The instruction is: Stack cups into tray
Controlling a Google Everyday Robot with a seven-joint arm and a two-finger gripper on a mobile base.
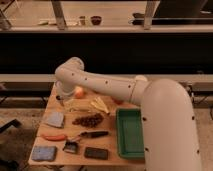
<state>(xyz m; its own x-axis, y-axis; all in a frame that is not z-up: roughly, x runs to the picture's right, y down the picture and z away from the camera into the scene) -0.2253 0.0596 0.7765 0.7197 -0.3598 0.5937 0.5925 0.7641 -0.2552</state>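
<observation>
The dark green tray (131,133) lies on the right part of the wooden table (111,144), partly covered on its right by my big white arm. My gripper (62,97) hangs down from the arm's bend at the table's far left corner. The pale blue cup and the metal cup do not show; the arm's end covers that corner. Nothing lies in the part of the tray that shows.
An orange fruit (79,92) sits just right of the gripper. Yellow pieces (97,105), dark grapes (89,120), a grey sponge (54,119), a red-orange stick (54,137), a blue sponge (44,153), a brush (72,146) and a black block (96,153) lie on the table.
</observation>
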